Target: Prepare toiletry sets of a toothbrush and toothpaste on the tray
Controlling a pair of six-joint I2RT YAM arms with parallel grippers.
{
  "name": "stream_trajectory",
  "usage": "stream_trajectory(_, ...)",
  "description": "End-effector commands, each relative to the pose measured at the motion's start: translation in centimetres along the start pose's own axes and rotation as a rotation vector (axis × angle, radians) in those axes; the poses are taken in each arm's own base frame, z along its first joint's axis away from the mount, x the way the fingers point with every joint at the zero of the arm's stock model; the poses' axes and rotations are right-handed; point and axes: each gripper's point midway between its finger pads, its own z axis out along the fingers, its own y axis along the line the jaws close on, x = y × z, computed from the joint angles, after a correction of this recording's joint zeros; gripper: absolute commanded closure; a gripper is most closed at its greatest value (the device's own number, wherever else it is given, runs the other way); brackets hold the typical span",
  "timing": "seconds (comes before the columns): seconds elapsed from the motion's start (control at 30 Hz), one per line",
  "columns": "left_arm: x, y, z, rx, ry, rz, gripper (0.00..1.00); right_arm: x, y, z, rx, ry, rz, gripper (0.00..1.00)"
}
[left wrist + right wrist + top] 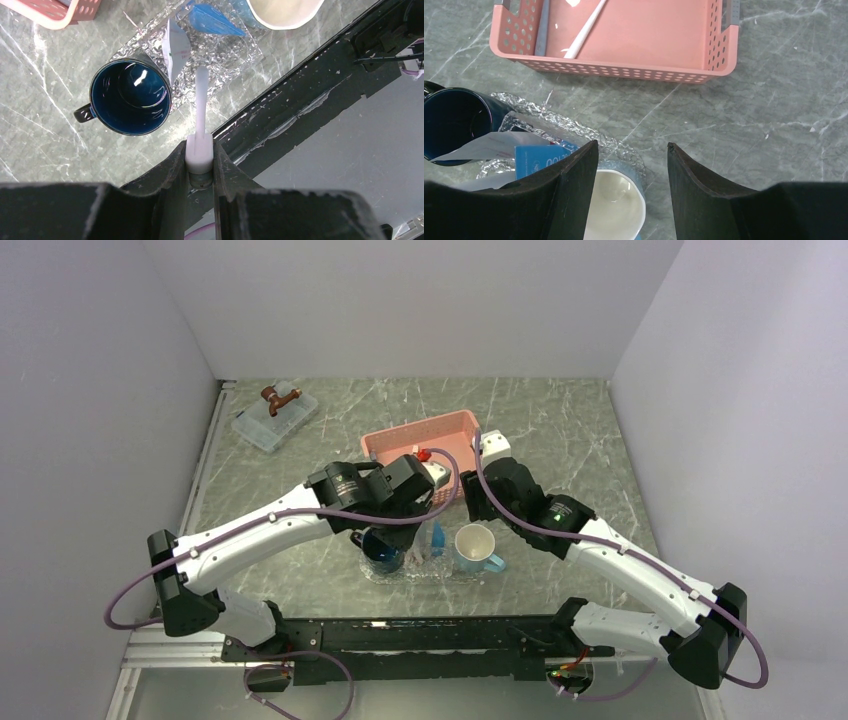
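While my left pincer (200, 157) is clamped on the head end of a toothbrush (201, 100), the thin shaft points down at the tray (235, 55), tip just beside the dark blue mug (131, 97); whether the tip touches the tray I cannot tell. My right pincer (631, 145) has its fingers apart with nothing between them, and hovers over the desk (774, 125) between the pink basket (624, 70) and the white mug (616, 207).

Step in hand, my reading: delivering the first toothbrush to the tray. A blue toothpaste tube (215, 20) lies on the tray near the white mug. A pale flat piece (175, 47) leans by the dark blue mug, possibly the other tube's back, not certain. The second toothbrush (586, 30) lies in the pink basket.

Next move calls for: lower the toothbrush, stand it in the dark blue mug, then part the fingers gently.

Writing: white characters on the toothpaste tube, right wrist view, look like "100" but are partly hidden. Print on the pale flat piece is too small to read. No brand legible
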Motion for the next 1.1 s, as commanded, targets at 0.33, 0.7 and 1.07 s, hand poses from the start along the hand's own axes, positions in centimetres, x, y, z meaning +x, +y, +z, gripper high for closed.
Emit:
stream_trajectory(0.33, 0.2, -0.1, 1.8, -0.049, 0.016, 0.002, 1.0, -0.8, 0.2, -0.5, -0.015, -0.045, 0.049, 0.45)
stream_trajectory(0.7, 0.8, 0.6, 2.7, -0.079, 0.0, -0.027, 1.0, -0.5, 0.4, -0.4, -0.025, -0.033, 0.055, 0.45)
stream_trajectory(1.07, 0.9, 1.0, 3.0, -0.092, -0.037, -0.058, 1.0, -0.5, 0.2, -0.5, -0.022, -0.033, 0.058, 0.45)
